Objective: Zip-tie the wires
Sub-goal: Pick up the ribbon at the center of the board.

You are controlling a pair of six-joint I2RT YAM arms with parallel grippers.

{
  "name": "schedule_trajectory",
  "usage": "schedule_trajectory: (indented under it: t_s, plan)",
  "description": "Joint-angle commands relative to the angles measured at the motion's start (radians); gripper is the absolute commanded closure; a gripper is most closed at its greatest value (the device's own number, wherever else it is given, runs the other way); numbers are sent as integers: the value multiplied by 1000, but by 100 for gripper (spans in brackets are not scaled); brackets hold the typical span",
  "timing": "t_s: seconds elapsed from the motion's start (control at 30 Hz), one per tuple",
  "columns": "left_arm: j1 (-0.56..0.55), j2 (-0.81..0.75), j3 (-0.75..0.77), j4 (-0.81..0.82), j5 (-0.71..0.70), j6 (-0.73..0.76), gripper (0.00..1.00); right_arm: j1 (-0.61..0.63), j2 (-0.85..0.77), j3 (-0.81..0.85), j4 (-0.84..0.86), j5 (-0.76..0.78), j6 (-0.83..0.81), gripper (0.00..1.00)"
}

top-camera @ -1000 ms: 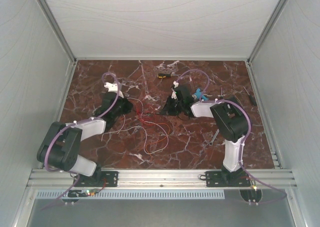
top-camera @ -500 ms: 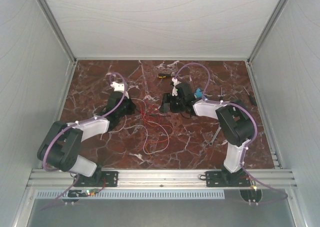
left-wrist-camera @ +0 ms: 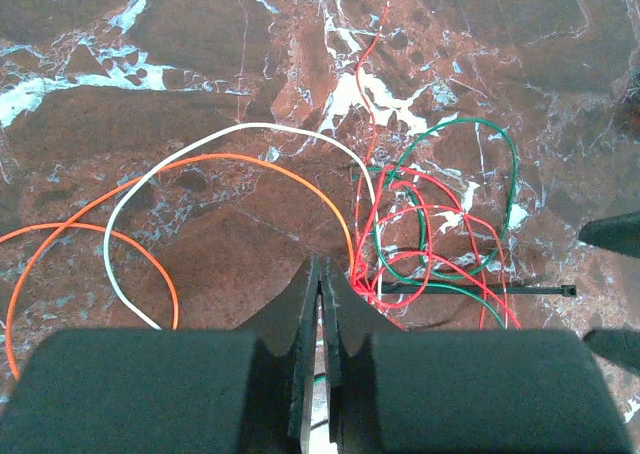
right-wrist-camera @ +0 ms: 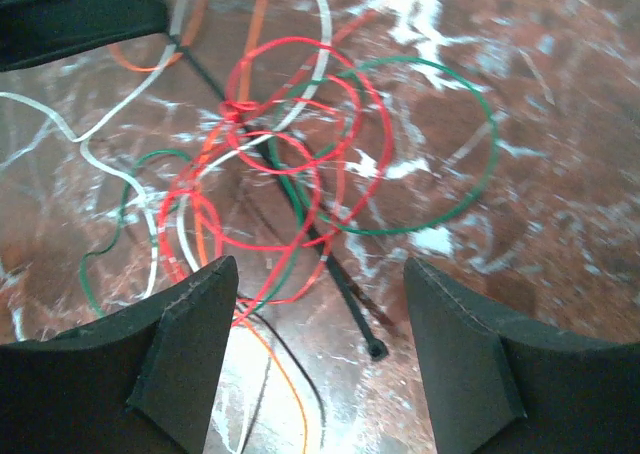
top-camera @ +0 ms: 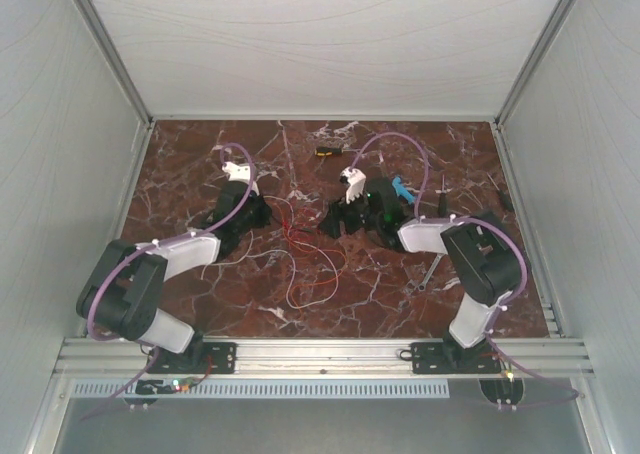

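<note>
Wires (right-wrist-camera: 285, 159) sit in a loose red, green, white & orange tangle mid-counter (top-camera: 200, 154), betw. the two arms, w/ the black zip tie (right-wrist-camera: 340, 274) running through the tangle, its tail end up in the left gripper's tips. Right gripper (right-wrist-camera: 318, 274) hovers just over it, jaws wide apart, nothing held, the tie's head end showing betw. them. Left gripper (left-wrist-camera: 322, 299) is at the tangle's other edge, jaws pressed tight together, strands just beside the tips; can't tell if any is pinched.
</note>
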Motion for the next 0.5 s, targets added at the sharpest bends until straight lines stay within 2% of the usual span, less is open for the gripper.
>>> schedule_trajectory:
  t_s: [0.0,0.23,0.47]
  plan:
    - [-6,11,43,29,0,-4,100,7,10,-85,485,-195,-67,36]
    - [-6,10,41,28,12,-21,100,93,134,6,523,-168,-172,40]
    - [-9,6,38,26,20,-39,100,131,233,81,546,-172,-205,44]
